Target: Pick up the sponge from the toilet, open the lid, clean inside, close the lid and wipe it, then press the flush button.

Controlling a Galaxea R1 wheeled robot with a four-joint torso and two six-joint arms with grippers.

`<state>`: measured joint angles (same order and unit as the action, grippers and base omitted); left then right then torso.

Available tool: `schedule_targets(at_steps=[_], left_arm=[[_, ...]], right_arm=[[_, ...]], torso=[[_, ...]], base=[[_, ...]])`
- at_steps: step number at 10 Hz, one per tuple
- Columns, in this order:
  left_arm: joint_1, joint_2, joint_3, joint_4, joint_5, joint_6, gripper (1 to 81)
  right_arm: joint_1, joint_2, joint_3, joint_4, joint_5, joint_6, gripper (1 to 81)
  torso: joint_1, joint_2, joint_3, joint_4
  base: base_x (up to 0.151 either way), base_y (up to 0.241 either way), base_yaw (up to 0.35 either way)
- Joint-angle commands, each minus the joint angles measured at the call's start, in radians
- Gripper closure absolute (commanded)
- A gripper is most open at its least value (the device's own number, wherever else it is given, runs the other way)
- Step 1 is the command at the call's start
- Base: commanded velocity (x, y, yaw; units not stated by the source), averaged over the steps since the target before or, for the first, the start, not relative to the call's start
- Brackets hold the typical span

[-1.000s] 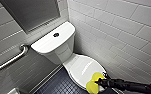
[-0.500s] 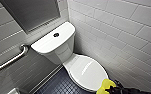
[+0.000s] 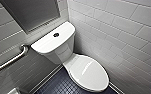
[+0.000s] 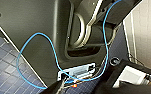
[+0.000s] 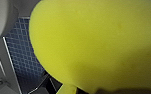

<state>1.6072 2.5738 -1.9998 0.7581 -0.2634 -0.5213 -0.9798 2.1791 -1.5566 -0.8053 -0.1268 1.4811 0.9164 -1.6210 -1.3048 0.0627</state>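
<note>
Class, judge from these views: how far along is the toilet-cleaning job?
Done: the sponge is off the toilet, held up before the right wrist above the tiled floor. In hand: nothing touches the lid, which lies shut. To do: whether the inside was cleaned cannot be told; nothing is near the flush button.

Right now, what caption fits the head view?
White toilet, lid closed, dark flush button on the tank, beside a grab bar.

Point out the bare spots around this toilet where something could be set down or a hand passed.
The closed lid is bare throughout. Tank top is free either side of the flush button. Dark floor left of the bowl is open. Tight: between bowl and right tiled wall.
</note>
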Motion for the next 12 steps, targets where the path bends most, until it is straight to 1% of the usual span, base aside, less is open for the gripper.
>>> schedule_targets(at_steps=[1, 2, 3, 4, 6, 7, 8, 9, 10, 11, 12], left_arm=[[0.043, -0.023, 0.022, 0.014, 0.052, 0.007, 1.0], [0.041, -0.024, 0.022, 0.015, 0.052, 0.009, 1.0], [0.040, -0.024, 0.022, 0.015, 0.052, 0.009, 1.0], [0.040, -0.024, 0.022, 0.015, 0.052, 0.009, 1.0], [0.040, -0.021, 0.016, 0.015, 0.053, 0.010, 1.0], [0.040, -0.018, 0.010, 0.015, 0.053, 0.010, 1.0], [0.040, -0.015, 0.009, 0.015, 0.053, 0.010, 1.0], [0.040, -0.015, 0.004, 0.015, 0.053, 0.010, 1.0], [0.040, -0.010, -0.005, 0.015, 0.053, 0.010, 1.0], [0.040, -0.006, -0.008, 0.015, 0.053, 0.010, 1.0], [0.040, -0.006, -0.008, 0.015, 0.053, 0.012, 1.0]], right_arm=[[-0.202, -0.074, 0.014, -0.098, 0.139, -0.015, 81.1], [-0.257, -0.048, -0.032, -0.112, 0.180, -0.015, 81.1], [-0.313, -0.011, -0.106, -0.118, 0.223, -0.015, 81.1], [-0.368, 0.039, -0.202, -0.123, 0.277, -0.015, 81.1], [-0.455, 0.154, -0.445, -0.127, 0.437, -0.028, 81.1], [-0.478, 0.200, -0.549, -0.126, 0.508, -0.028, 81.1], [-0.501, 0.249, -0.650, -0.129, 0.562, -0.028, 81.1], [-0.518, 0.285, -0.722, -0.129, 0.602, -0.028, 81.1], [-0.532, 0.316, -0.786, -0.138, 0.638, -0.028, 81.1], [-0.552, 0.363, -0.865, -0.159, 0.651, -0.028, 81.1], [-0.560, 0.403, -0.916, -0.190, 0.651, -0.027, 81.1]], torso=[[-0.061, 0.095, 0.000, 0.000], [-0.080, 0.125, 0.071, 0.000], [-0.098, 0.156, 0.082, 0.000], [-0.117, 0.185, 0.103, 0.000], [-0.162, 0.253, 0.134, 0.000], [-0.187, 0.291, 0.150, 0.000], [-0.212, 0.329, 0.169, 0.000], [-0.233, 0.361, 0.183, 0.000], [-0.260, 0.401, 0.171, 0.000], [-0.283, 0.438, 0.164, 0.000], [-0.304, 0.468, 0.169, 0.000]], base=[[0.000, 0.000, 0.000], [0.000, 0.000, 0.000], [0.000, 0.000, 0.000], [0.000, 0.000, 0.000], [0.000, 0.000, 0.000], [0.000, 0.000, 0.000], [0.000, 0.000, 0.000], [0.000, 0.000, 0.000], [0.000, 0.000, 0.000], [0.000, 0.000, 0.000], [0.000, 0.000, 0.000]])
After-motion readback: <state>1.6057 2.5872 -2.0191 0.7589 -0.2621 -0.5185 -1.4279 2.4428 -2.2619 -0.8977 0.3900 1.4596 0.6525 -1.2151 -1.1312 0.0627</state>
